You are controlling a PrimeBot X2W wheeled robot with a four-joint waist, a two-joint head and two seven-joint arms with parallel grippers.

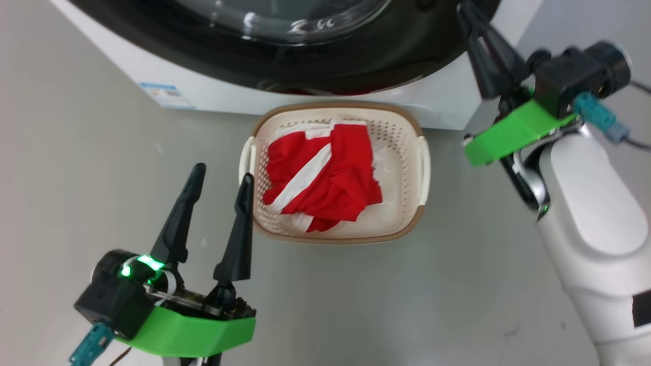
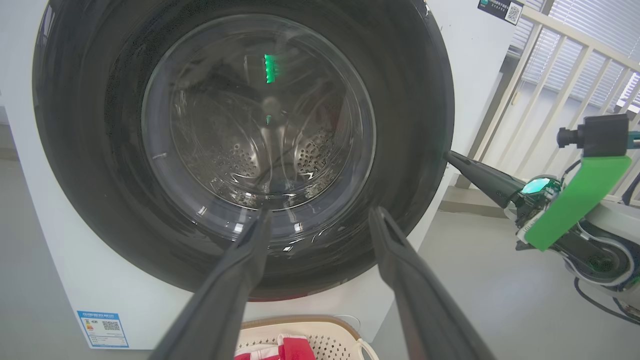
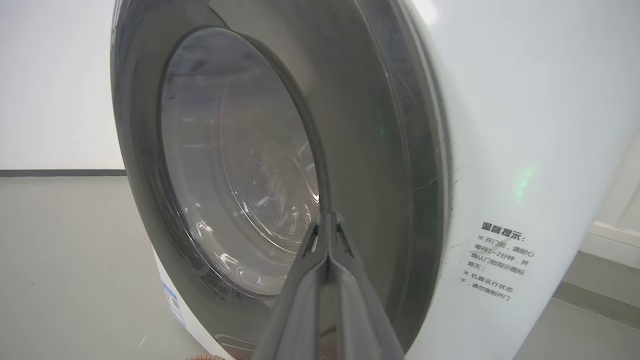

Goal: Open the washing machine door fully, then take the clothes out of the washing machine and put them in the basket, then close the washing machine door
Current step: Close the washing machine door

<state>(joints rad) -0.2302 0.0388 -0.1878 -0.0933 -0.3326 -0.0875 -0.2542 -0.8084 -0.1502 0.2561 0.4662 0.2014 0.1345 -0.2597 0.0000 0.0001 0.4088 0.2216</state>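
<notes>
The floor (image 1: 76, 178) is smooth, pale grey and a little shiny, and a cream railing (image 2: 550, 50) stands off to one side. The large round washing machine door with its wide glossy black rim and bulging clear glass window (image 2: 100, 150) lies against the front of the big white box-shaped washing machine (image 1: 152, 71). Whether it is latched I cannot tell.

The right hand (image 3: 327, 217) has its two long dark fingers pressed together with nothing between them, and the tips are at the door's rim. I judge that the risk is here. The rim is slick and curved, so the thin hard tips may slide off toward the glass or the white panel, and the door may be left unlatched.

The bright red soft clothes with white stripes (image 1: 335, 168) lie crumpled in the small cream perforated plastic basket with a brown woven-look rim (image 1: 335, 104). It stands on the floor just in front of the machine, and it looks light, so a wide sweep of an arm could knock it. The left hand (image 1: 224, 173) is spread wide and empty, just beside the basket's left handle.
</notes>
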